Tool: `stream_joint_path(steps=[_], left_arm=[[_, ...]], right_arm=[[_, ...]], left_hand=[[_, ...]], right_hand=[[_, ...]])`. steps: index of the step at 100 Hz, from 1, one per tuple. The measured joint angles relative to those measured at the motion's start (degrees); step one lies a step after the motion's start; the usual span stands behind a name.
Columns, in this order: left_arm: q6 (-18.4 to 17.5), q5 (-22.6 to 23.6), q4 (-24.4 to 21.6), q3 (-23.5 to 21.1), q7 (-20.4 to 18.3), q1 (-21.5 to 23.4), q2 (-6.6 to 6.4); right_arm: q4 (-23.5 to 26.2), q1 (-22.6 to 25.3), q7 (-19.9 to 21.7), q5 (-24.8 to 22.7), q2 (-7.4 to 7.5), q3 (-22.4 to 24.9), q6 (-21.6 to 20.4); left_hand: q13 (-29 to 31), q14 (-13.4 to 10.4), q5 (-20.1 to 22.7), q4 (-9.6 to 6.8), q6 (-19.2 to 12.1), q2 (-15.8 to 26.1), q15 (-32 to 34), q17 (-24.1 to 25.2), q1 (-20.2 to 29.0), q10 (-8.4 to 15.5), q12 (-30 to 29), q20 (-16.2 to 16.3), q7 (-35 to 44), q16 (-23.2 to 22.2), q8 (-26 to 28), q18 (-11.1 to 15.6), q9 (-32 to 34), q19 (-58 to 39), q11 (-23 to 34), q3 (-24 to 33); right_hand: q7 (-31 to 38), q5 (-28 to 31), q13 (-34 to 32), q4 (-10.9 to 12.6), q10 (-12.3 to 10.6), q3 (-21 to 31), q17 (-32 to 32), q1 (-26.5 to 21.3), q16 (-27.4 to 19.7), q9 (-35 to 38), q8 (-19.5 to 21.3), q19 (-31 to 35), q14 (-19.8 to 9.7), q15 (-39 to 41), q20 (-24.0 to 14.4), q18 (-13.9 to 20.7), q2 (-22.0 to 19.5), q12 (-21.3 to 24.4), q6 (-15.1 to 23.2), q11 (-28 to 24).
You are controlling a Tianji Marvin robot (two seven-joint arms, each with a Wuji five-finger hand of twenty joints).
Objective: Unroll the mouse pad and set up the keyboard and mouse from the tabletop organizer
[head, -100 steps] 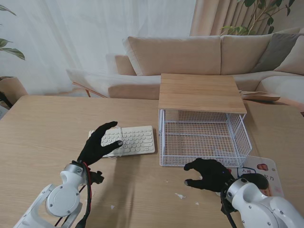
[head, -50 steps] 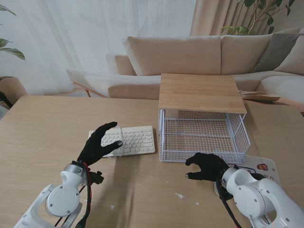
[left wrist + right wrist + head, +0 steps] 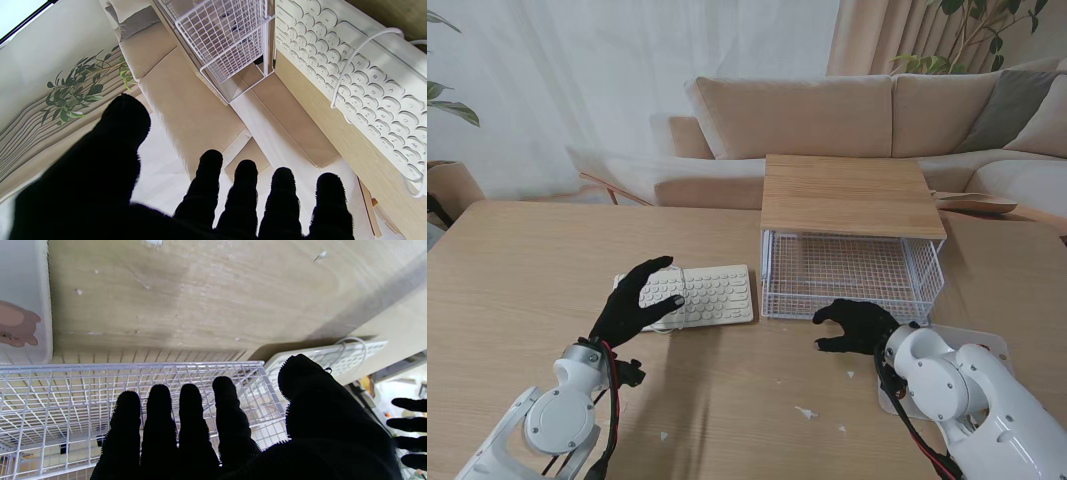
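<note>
Setting: a home living room. Evidence: a long beige sofa (image 3: 847, 115) with a grey cushion (image 3: 1017, 105) along the far edge of the wooden table (image 3: 517, 290); sheer white curtains (image 3: 577, 80) and a beige drape (image 3: 877, 35) behind the sofa; leafy houseplants at the far left (image 3: 447, 95) and far right (image 3: 982, 30) corners of the scene. On the table: a wood-topped wire organizer (image 3: 852, 250) beside a white keyboard (image 3: 702, 295), household desk goods.

One keyboard (image 3: 697, 295), one wire drawer (image 3: 852, 277), two hands.
</note>
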State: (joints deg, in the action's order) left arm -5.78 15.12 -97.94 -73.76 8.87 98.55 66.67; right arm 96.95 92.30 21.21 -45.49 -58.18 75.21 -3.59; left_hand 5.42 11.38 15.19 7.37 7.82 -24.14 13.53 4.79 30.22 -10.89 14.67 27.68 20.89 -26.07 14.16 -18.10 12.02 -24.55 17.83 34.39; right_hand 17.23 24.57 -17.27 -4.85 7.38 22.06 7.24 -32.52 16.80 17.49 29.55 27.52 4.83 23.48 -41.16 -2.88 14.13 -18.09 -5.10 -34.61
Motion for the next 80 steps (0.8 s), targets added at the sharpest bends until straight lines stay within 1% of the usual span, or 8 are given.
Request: stream_joint_path(steps=[8, 28, 32, 42, 46, 68, 71, 80], left_arm=[[0.23, -0.02, 0.04, 0.01, -0.08, -0.06, 0.0], [0.41, 0.25, 0.07, -0.24, -0.03, 0.02, 0.0], [0.47, 0.39, 0.07, -0.39, -0.01, 0.08, 0.02], [0.56, 0.84, 0.07, -0.8, 0.02, 0.3, 0.02], [0.58, 0.95, 0.07, -0.93, 0.08, 0.39, 0.02], [0.79, 1.14, 0.08, -1.12, 0.15, 0.57, -0.01], [0.82, 1.14, 0.1, -1.13, 0.15, 0.58, -0.01], [0.88, 1.14, 0.18, -1.13, 0.15, 0.57, -0.01]], right_arm=[[-1.82, -2.15, -0.26, 0.45, 0.0, -1.03, 0.02], [-6.39, -7.58, -0.79, 1.76, -0.01, -4.0, 0.24], [-7.36, -8.72, -0.79, 2.17, -0.01, -4.67, 0.29], [-9.5, -11.23, -0.88, 2.98, -0.06, -6.02, 0.31], [-10.18, -11.99, -1.12, 3.25, -0.09, -6.44, 0.32], [-13.47, -14.79, -3.75, 3.68, -0.47, -8.23, 0.36], [-13.92, -15.16, -3.92, 3.74, -0.54, -8.49, 0.41], [-15.45, -16.52, -4.27, 4.56, -0.69, -9.46, 0.68]], left_hand=[[0.0, 0.0, 0.0, 0.0, 0.01, 0.01, 0.0, 0.0, 0.0, 0.0, 0.0, 0.01, 0.0, 0.0, 0.0, -0.01, 0.0, 0.24, 0.0, 0.0], [0.0, 0.01, 0.0, 0.0, 0.04, 0.01, 0.0, 0.0, 0.0, 0.0, 0.0, 0.05, 0.0, 0.0, 0.0, -0.03, 0.0, 0.71, 0.0, 0.0], [0.0, 0.01, 0.0, 0.0, 0.05, 0.01, 0.0, 0.0, 0.0, 0.0, 0.0, 0.07, 0.0, 0.0, 0.0, -0.02, 0.0, 0.72, 0.0, 0.0], [0.0, 0.02, 0.01, 0.0, 0.07, 0.01, 0.0, 0.0, 0.0, 0.0, 0.0, 0.65, 0.0, 0.0, 0.0, -0.03, 0.0, 0.76, 0.0, -0.08], [0.0, 0.02, 0.01, -0.01, 0.08, 0.02, 0.0, 0.0, 0.0, 0.0, 0.0, 0.65, 0.0, 0.0, 0.0, -0.04, 0.0, 0.78, 0.0, -0.45], [0.0, 0.02, 0.02, -0.04, 0.1, 0.03, 0.0, 0.0, 0.0, 0.01, 0.0, 0.68, 0.0, 0.0, 0.0, -0.04, 0.0, 1.43, 0.0, -0.45], [0.0, 0.02, 0.02, -0.55, 0.12, 0.03, 0.0, 0.0, 0.0, 0.01, 0.0, 0.68, 0.0, 0.0, 0.0, -0.04, 0.0, 1.44, 0.0, -0.45], [0.0, 0.02, 0.02, -0.57, 0.14, 0.02, 0.0, 0.0, 0.0, 0.01, 0.0, 0.69, 0.0, 0.0, 0.0, -0.04, 0.0, 1.44, 0.0, -0.45]], right_hand=[[0.0, -0.14, 0.04, 0.0, -0.01, 0.0, -0.08, 0.0, -0.04, -0.43, 0.0, 0.0, -0.02, -0.01, 0.0, -0.02, 0.0, 0.05, 0.43, 0.0], [0.0, -0.26, 0.67, 0.0, -0.02, 0.03, -0.69, 0.0, -0.06, -1.02, 0.0, -0.61, -0.05, -0.03, 0.41, -1.44, 0.0, 0.07, 0.45, 0.0], [0.01, -0.64, 0.71, 0.0, -0.57, 0.03, -0.7, 0.0, -0.06, -1.07, 0.0, -0.65, -0.05, -0.11, 0.52, -1.46, 0.0, 0.08, 0.46, 0.0], [0.01, -0.88, 0.74, 0.0, -0.64, 0.03, -0.7, 0.0, -0.07, -1.07, 0.0, -0.66, -0.06, -0.13, 0.67, -1.49, 0.0, 0.08, 0.49, 0.0], [0.02, -0.89, 0.74, 0.0, -0.64, 0.03, -0.7, 0.0, -0.07, -1.07, 0.0, -0.66, -0.07, 0.02, 0.68, -2.19, 0.0, 0.08, 0.5, 0.0], [0.03, -0.94, 0.74, 0.0, -0.75, 0.05, -1.08, 0.0, -0.07, -1.81, 0.0, -1.54, -0.1, 0.71, 0.81, -2.16, 0.0, 0.12, 0.59, 0.0], [0.03, -0.94, 0.74, 0.0, -0.75, 0.05, -1.11, 0.0, -0.07, -1.87, 0.0, -1.54, -0.1, 0.71, 0.8, -2.15, 0.0, 0.16, 0.6, 0.0], [0.04, -1.05, 0.84, 0.0, -1.34, 0.05, -1.52, 0.0, -0.07, -3.05, 0.0, -1.9, -0.1, 0.71, 0.81, -2.1, 0.0, 0.69, 0.74, 0.08]])
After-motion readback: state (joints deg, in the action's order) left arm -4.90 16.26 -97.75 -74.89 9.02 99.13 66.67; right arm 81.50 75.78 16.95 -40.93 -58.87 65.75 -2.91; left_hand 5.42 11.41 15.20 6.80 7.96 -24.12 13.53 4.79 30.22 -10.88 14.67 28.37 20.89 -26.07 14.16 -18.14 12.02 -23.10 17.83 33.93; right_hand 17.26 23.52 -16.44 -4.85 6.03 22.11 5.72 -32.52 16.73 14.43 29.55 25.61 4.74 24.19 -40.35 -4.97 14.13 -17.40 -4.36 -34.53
